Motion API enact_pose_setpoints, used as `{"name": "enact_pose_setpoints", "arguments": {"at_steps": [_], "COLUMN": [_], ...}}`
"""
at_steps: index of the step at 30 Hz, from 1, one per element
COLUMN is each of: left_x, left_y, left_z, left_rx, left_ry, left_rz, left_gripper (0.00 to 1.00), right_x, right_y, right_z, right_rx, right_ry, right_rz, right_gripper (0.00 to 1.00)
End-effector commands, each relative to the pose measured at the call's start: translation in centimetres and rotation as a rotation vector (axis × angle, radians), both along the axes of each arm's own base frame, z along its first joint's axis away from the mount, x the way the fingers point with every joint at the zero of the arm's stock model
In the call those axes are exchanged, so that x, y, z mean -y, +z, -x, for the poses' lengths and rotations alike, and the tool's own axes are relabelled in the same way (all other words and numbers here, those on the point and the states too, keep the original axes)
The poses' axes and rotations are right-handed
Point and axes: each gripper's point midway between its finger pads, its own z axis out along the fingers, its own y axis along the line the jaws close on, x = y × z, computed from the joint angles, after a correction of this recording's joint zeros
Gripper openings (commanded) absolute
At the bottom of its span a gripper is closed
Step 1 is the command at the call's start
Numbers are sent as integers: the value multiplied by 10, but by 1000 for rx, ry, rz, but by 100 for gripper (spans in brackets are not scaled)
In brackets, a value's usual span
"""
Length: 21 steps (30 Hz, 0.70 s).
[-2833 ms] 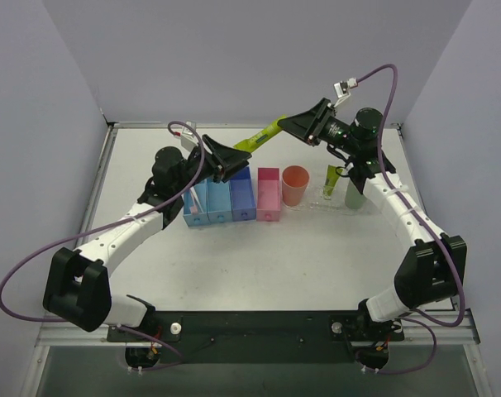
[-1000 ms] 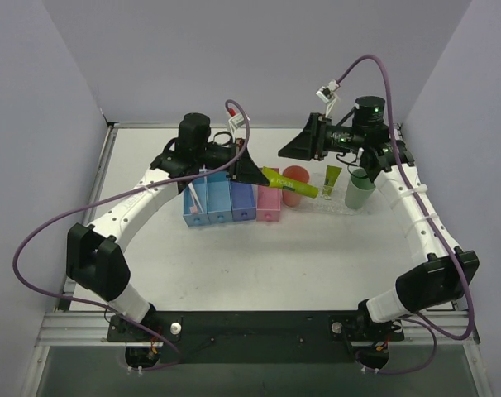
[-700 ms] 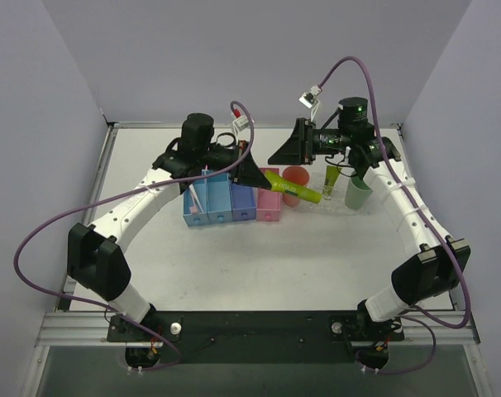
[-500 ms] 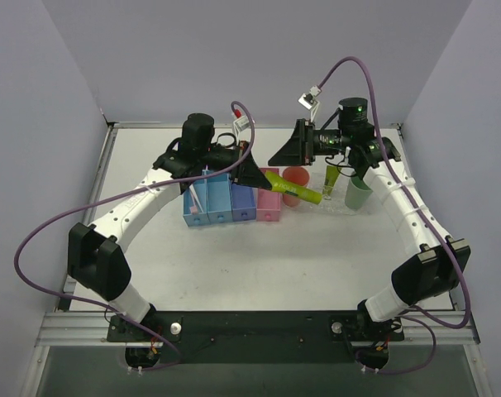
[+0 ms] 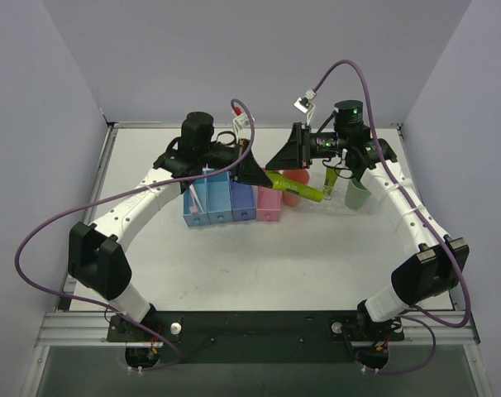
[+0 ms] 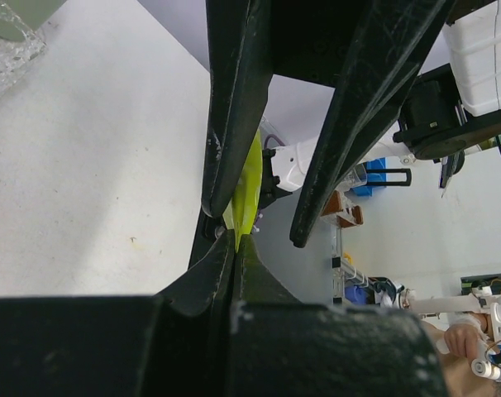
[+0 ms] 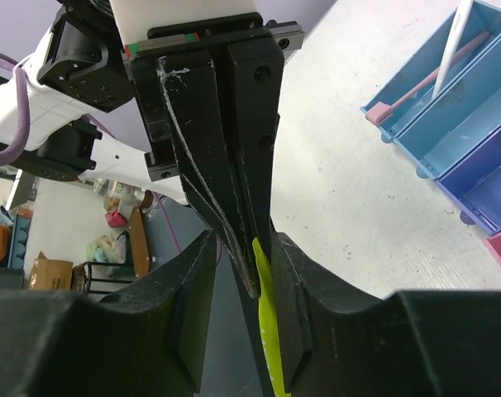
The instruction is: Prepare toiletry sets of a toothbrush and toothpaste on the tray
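Note:
My left gripper (image 5: 263, 175) (image 6: 234, 244) is shut on the flat crimped end of a lime-yellow toothpaste (image 5: 298, 189) (image 6: 249, 186), which slants down-right in the air in front of the orange cup (image 5: 298, 175). My right gripper (image 5: 275, 165) (image 7: 244, 240) is open, its jaws straddling the left fingertips (image 7: 234, 149) and the tube's end (image 7: 265, 331). One pad lies close to the tube; a gap shows on the other side. Another toothpaste (image 5: 331, 181) stands in a clear holder on the tray (image 5: 336, 208). A toothbrush (image 5: 194, 195) (image 7: 449, 45) leans in the light-blue bin.
A row of blue bins (image 5: 231, 201) and a pink box (image 5: 269, 203) stands left of the orange cup. A green cup (image 5: 355, 196) stands on the tray's right end. The tray's bumpy corner (image 6: 2, 58) shows in the left wrist view.
My right gripper has swung left to the left gripper's tip and put its jaws around the tube's end. The left gripper with the toothpaste has barely moved over the last second.

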Motion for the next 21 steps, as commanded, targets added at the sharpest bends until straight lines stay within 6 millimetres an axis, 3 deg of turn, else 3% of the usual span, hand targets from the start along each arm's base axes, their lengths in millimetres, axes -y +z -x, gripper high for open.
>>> {"name": "enact_pose_setpoints", "arguments": {"at_steps": [1,16,21], "left_x": [-1,-6,-5], "left_y": [34,44,42], "left_z": [-4,-15,-15], "left_rx": [113,142,134], "left_ry": [-14,27,26], "left_rz": [76,128,128], "left_gripper": [0,0,0], "right_x": [-2,-5,-8], "right_y": [5,0,1], "right_z": [9,7,6], "right_rx": [19,13,9], "right_ry": [50,55,68], "right_rz": [-22,-16,-19], "right_gripper": [28,18,0]}}
